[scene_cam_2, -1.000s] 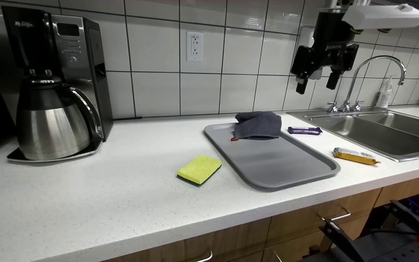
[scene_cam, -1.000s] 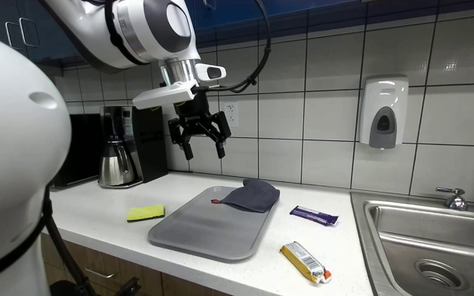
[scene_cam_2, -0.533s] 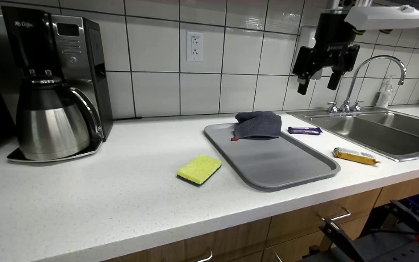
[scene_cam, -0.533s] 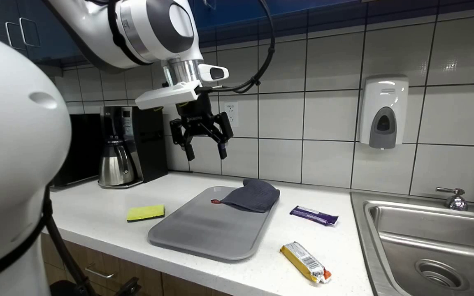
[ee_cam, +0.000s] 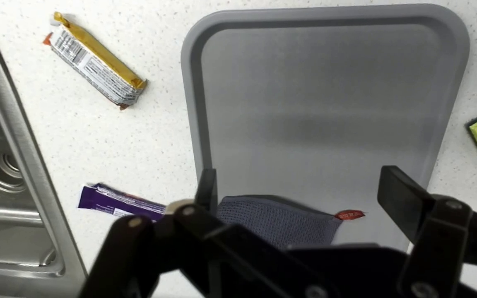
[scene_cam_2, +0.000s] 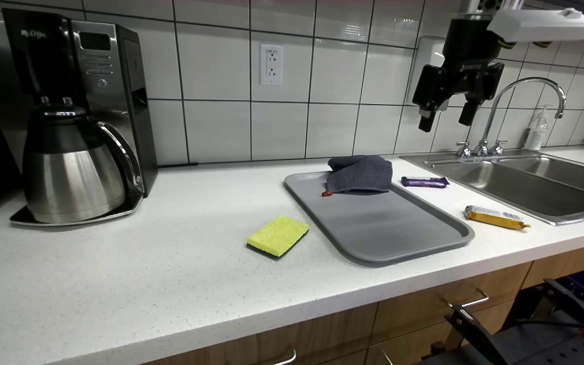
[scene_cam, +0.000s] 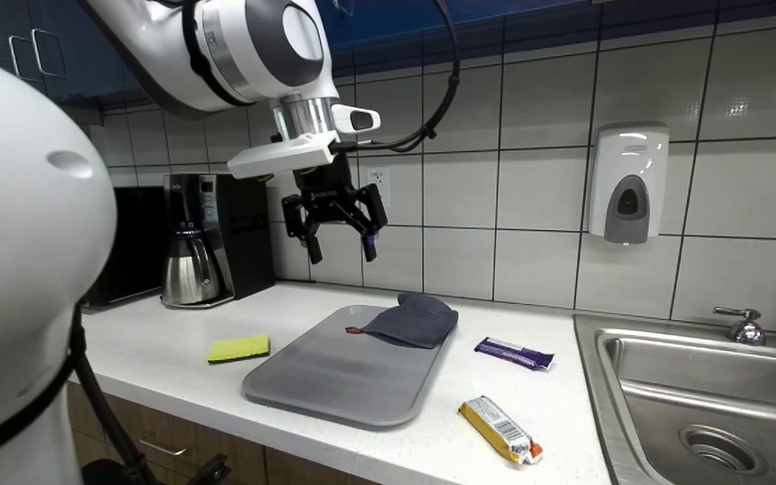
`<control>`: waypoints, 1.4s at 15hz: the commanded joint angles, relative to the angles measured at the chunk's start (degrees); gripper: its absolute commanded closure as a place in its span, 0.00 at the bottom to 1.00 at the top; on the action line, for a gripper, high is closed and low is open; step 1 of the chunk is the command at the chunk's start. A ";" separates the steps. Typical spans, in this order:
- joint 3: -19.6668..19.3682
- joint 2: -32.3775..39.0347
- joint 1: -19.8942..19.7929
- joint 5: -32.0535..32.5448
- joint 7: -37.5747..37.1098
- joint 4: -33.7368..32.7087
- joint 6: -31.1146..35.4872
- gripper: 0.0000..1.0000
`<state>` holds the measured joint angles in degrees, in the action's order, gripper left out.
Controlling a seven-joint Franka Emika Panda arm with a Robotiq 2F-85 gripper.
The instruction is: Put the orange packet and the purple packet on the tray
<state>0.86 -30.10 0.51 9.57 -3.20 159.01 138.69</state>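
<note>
countertop under tray, tiled wall, sink

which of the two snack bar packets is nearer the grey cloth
The purple packet: on the counter, it lies beside the end of the tray with the dark grey cloth. The orange packet is by the opposite end, farther off.

counter: bright | wall tiles: glare patches | tray: soft shadow band, wrist view | upper cabinets: dim
</note>
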 commanded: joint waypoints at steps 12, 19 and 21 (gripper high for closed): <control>-11.07 7.74 -10.24 8.25 18.52 0.02 10.40 0.00; -15.38 15.61 -11.68 8.66 26.08 0.05 15.98 0.00; -16.09 17.76 -11.82 8.75 27.81 0.07 17.14 0.00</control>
<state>-14.45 -15.57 -10.11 17.36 21.04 159.08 153.05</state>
